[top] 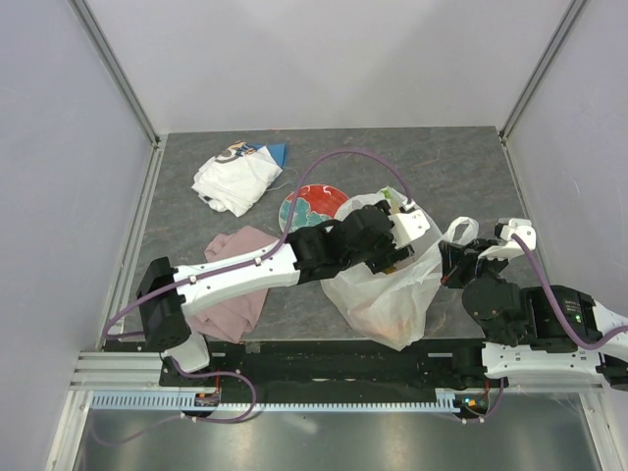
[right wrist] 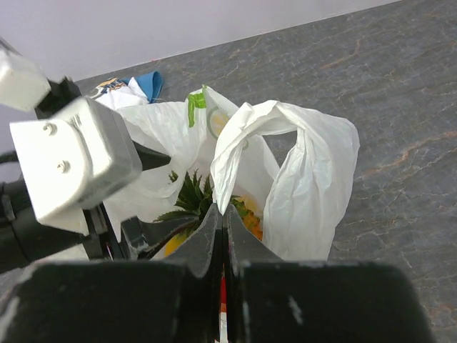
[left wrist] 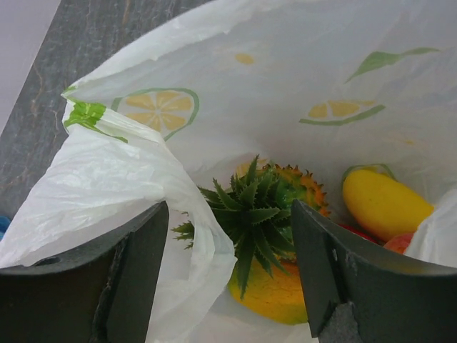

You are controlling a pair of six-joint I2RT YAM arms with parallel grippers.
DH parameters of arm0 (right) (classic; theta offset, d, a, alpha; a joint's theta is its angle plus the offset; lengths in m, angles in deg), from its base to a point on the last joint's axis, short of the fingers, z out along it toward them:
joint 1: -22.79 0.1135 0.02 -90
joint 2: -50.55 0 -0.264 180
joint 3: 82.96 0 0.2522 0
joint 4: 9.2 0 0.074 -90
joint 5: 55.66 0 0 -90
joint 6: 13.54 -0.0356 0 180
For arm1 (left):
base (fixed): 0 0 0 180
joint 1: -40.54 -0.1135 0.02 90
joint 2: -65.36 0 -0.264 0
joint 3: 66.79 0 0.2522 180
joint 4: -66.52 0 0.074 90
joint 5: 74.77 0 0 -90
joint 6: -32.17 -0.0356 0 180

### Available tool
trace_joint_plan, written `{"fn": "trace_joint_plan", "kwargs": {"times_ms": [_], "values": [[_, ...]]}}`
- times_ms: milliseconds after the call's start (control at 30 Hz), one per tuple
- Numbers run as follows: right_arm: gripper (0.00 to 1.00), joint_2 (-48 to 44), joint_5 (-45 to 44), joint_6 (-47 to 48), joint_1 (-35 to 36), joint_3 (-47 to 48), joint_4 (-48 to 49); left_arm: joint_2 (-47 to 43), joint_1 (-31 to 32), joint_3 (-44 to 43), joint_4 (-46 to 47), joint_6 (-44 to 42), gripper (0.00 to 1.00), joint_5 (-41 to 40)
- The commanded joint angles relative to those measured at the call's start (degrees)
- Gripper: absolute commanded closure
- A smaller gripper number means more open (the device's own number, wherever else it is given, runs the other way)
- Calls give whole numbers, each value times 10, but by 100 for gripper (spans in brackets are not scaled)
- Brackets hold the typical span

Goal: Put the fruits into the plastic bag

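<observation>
Dark grey stone-patterned table [top: 451, 167] enclosed by plain pale walls.

The tabletop is matte grey with faint lighter and brownish veins. A pale, bare back wall [top: 334, 59] rises behind it, with a matching left wall [top: 54, 157] and right wall [top: 584, 147] at the sides. A slim silver metal post [top: 118, 69] slants up each far corner. A silver rail [top: 118, 373] runs along the near edge, and below it lies a brushed metal surface [top: 343, 442] with a dull sheen. The light is soft and even, and shadows are faint.
</observation>
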Motion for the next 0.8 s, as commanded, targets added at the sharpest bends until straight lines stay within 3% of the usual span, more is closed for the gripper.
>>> {"fn": "trace_joint_plan", "kwargs": {"times_ms": [0,200,433,700,767], "values": [[100,-6,-5,-10,1,-4,-8,-27,19,33,24,-29,23,-106],[100,-7,-4,-13,1,-4,-10,-76,19,77,81,-14,19,-120],[100,-1,2,-15,1,-3,-11,-45,5,62,58,-6,19,-132],[100,3,3,-18,2,-8,-11,-27,-35,56,72,31,32,-13],[100,14,5,-16,2,-4,-11,-25,-56,59,88,42,38,56]]}}
